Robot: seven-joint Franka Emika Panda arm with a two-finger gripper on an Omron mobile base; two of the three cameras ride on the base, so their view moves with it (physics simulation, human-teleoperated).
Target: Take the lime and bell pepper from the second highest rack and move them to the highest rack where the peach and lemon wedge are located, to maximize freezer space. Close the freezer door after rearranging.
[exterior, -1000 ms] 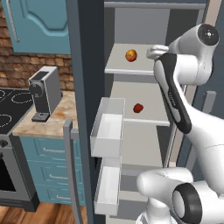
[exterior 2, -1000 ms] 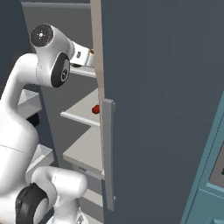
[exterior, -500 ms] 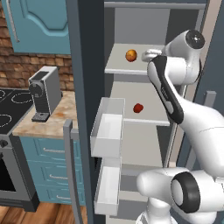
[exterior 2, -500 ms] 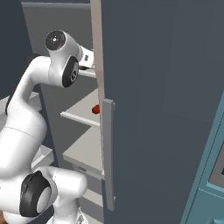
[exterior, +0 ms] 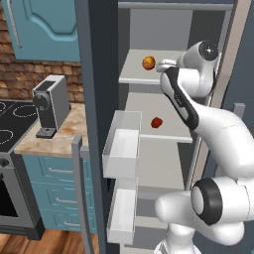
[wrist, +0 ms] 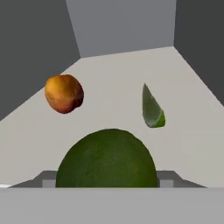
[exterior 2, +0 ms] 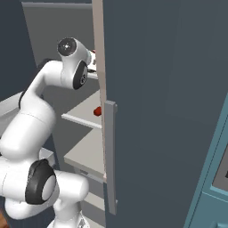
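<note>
The jaws are clenched on the lime (wrist: 106, 158), a small dark green round ball that is seen large in the hand view, low in the middle, with the grey finger tips flanking it on both sides. The gripper (exterior: 161, 64) is reached in over the highest rack (exterior: 133, 75), a flat pale grey-white shelf plate, so the lime is held above that shelf's front part. Whether the lime already touches the plate cannot be told. Beyond the lime, to the left in the hand view, the peach (wrist: 64, 93), a small round orange fruit with a red blush, rests on the shelf; to the right stands the lemon wedge (wrist: 152, 107), a tiny pale yellow-green pointed piece, upright on its end. A bare strip of shelf lies between them and the lime, so a release there looks unobstructed. The bell pepper (exterior: 157, 122), a small glossy red lumpy fruit, is left on the second highest rack (exterior: 171, 136) directly below.
</note>
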